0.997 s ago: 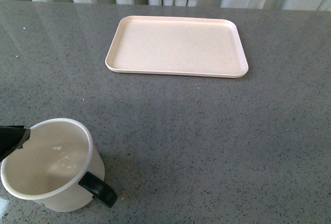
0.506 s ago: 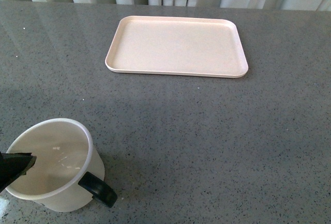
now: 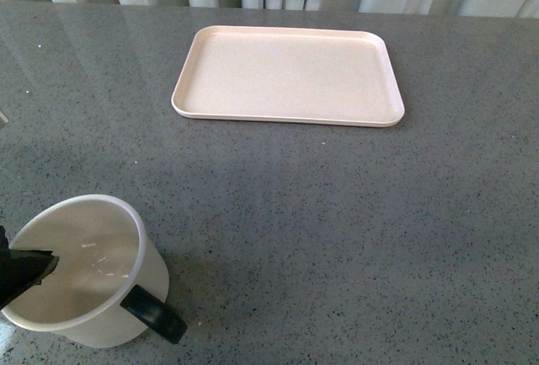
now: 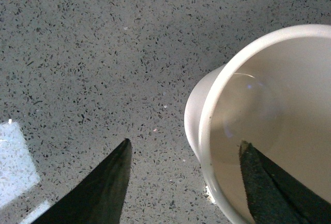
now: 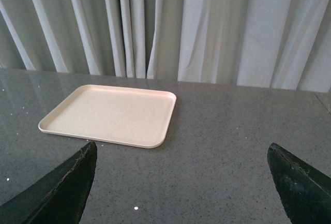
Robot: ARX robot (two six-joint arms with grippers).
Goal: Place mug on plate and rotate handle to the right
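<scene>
A grey, black-speckled stone tabletop [image 3: 354,213] is seen, closed off beyond the plate by pale pleated curtains [image 5: 207,27]. The flat pink-beige rectangular plate [image 3: 286,74] with its low rim lies at the far middle of the surface, its whole face in view. The white cylindrical mug [image 3: 80,268] stands upright well apart from the plate, nearer the robot and to the left, its glossy black loop handle [image 3: 156,314] turned away from the plate. The left gripper [image 4: 184,142] is held spread, one black finger [image 4: 264,182] inside the cream interior and the other outside the wall. The right gripper [image 5: 182,145] is spread wide, short of the plate, gripping nothing.
</scene>
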